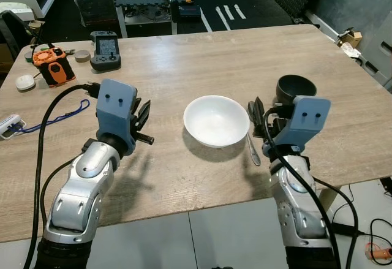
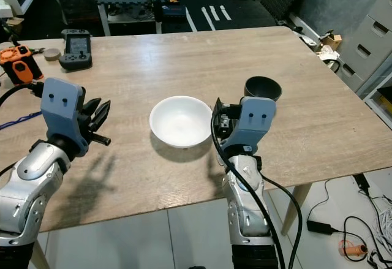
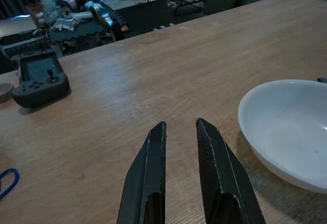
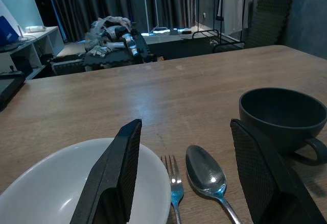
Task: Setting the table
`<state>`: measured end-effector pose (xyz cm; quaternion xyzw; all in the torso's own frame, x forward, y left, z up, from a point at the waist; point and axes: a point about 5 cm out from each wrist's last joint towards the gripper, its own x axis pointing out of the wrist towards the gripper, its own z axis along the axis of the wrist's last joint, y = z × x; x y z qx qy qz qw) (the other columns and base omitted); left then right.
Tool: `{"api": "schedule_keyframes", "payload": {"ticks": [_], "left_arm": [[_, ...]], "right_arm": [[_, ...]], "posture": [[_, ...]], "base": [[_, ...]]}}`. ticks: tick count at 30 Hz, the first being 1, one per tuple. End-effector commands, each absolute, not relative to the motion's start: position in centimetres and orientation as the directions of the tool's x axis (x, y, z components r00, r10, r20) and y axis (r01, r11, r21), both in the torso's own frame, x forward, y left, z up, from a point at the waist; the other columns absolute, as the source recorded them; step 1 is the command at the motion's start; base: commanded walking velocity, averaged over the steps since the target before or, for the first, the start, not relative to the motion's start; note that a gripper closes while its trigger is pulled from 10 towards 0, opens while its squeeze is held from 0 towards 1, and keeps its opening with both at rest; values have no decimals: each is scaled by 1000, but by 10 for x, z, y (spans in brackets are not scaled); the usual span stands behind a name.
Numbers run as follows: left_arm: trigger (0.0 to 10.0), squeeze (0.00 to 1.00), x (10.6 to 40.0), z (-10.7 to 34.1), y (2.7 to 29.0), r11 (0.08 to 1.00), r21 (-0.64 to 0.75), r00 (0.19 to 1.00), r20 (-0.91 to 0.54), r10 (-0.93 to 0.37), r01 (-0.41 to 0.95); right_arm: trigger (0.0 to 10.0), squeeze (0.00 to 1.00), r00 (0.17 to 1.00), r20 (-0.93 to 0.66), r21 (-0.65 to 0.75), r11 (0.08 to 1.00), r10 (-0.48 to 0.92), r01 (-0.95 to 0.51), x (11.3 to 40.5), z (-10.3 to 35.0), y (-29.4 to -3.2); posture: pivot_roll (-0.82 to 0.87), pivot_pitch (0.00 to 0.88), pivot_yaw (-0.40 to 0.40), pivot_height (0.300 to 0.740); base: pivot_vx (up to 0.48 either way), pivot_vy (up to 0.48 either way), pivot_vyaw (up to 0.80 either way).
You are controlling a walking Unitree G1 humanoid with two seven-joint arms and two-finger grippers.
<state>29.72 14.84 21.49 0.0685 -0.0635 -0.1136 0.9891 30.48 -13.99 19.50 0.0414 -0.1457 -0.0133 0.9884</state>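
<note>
Round white ceramic bowl (image 1: 215,120): mid wooden tabletop (image 1: 202,60). My left end effector (image 3: 180,132), narrow, left of it; right end effector (image 4: 186,152), wide, over steel fork (image 4: 175,188) and spoon (image 4: 207,177) right of it.

Light: bright, even, from overhead; head views crisp, no motion blur.
Shadows: soft dark patch under white bowl (image 1: 216,120), on its near side; arm shadows fall on the table (image 1: 202,60) toward its near edge.
Glare: mild sheen on tabletop beyond bowl; small highlight on spoon (image 4: 205,174) bowl in rt wrist view.
Bkgd: room beyond table's far edge much dimmer, bluish glow by curtains.
Focus: wrist views softer, grainy; near fingers (image 3: 153,178) slightly blurred, dark.
Distortion: slight bowing at head-view edges.
</note>
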Motion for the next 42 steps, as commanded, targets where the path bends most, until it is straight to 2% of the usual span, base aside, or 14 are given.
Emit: {"api": "schedule_keyframes", "payload": {"ticks": [1, 25, 42], "left_arm": [[10000, 0, 298, 210, 147, 964, 156, 968, 95, -232, 216], [10000, 0, 296, 210, 146, 971, 120, 969, 109, -222, 209], [10000, 0, 296, 209, 146, 971, 112, 969, 106, -223, 211]], "right_arm": [[10000, 0, 961, 273, 87, 996, -38, 15, 305, 190, -139], [10000, 0, 964, 262, 73, 997, -37, 18, 306, 188, -141], [10000, 0, 965, 258, 72, 997, -40, 22, 307, 187, -141]], "posture": [[2, 63, 70, 740], [2, 70, 66, 740], [1, 67, 67, 740]], "base": [[0, 0, 0], [0, 0, 0], [-416, 0, 0]]}}
